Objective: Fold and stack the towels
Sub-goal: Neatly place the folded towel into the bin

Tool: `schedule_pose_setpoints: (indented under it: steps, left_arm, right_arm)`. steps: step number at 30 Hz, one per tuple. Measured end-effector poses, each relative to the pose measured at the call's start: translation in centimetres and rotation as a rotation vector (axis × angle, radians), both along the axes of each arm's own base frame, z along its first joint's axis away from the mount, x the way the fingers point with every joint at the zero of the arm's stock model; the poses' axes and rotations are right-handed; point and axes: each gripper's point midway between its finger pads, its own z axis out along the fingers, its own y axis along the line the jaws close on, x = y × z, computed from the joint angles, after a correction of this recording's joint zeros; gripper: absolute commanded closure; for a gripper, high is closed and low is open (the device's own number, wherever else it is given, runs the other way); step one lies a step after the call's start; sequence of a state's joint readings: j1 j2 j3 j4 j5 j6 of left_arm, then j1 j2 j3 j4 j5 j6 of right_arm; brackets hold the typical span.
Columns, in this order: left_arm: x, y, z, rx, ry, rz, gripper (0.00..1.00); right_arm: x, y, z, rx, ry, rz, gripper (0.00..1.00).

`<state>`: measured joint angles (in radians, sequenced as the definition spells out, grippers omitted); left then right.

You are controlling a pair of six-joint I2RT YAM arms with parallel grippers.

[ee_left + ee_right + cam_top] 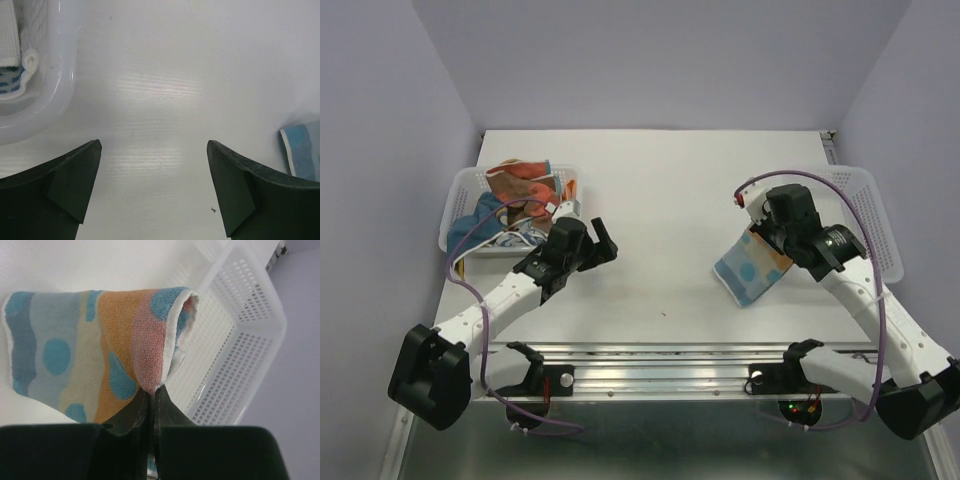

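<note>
Fingers (169,412) of the right gripper (151,390) are pressed together on a bunched edge of the circle-print towel (75,355). It hangs from that pinch and drapes away to the left. From above, its lower end seems to reach the table (670,190), just left of the empty right basket (875,215), though I cannot tell whether it touches. The left gripper (154,144) hangs over bare table with its fingers wide apart and nothing between them, just beside the left basket (460,190), where the other towels (525,195) lie in a heap. The step looks like laying this towel out for a fold. To do that well, the right arm should lower slowly and draw the cloth along the table, so the free end settles flat rather than crumpling under itself. The pinch takes in a doubled edge, so letting go too soon would likely leave a curled corner. The left gripper is well apart from the towel and would need to cross over to pin or take the far edge. Both arms should stay clear of the basket rim.
</note>
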<state>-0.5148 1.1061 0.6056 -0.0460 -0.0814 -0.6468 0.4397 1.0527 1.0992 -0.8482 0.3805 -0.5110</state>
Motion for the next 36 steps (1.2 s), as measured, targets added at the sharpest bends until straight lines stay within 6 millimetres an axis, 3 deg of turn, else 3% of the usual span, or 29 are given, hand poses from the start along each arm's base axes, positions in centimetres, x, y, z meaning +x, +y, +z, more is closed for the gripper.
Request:
schedule_pose_setpoints:
  steps: [3, 10, 12, 19, 22, 29, 33, 36]
  left_arm:
    - [0.7, -0.1, 1.1, -0.004, -0.028, 0.008, 0.01]
    - [2.0, 0.9, 3.9, 0.017, -0.101, 0.072, 0.01]
    - [2.3, 1.1, 4.5, 0.018, -0.115, 0.088, 0.01]
    - [4.1, 1.1, 5.7, 0.035, -0.13, 0.126, 0.01]
    - [4.9, 0.9, 5.5, 0.051, -0.119, 0.135, 0.01]
    - [6.2, 0.5, 5.2, 0.079, -0.101, 0.144, 0.01]
    - [6.5, 0.3, 5.4, 0.079, -0.102, 0.145, 0.01]
    - [6.6, 0.3, 5.4, 0.08, -0.1, 0.144, 0.01]
  right_arm:
    - [-0.3, 0.0, 1.4, -0.044, -0.031, 0.094, 0.99]
    - [-0.7, 1.4, 6.7, -0.156, -0.115, 0.402, 0.99]
    - [-0.9, 1.8, 6.9, -0.188, -0.107, 0.476, 0.99]
    - [-1.4, 2.0, 4.9, -0.3, 0.116, 0.617, 0.99]
    - [-3.0, 1.3, 5.4, -0.327, 0.147, 0.652, 0.99]
    - [-7.8, -1.1, 11.9, -0.316, -0.124, 0.621, 0.99]
    - [-9.6, -2.3, 12.0, -0.323, -0.167, 0.604, 0.99]
    - [-10.1, -2.8, 10.4, -0.34, -0.131, 0.601, 0.99]
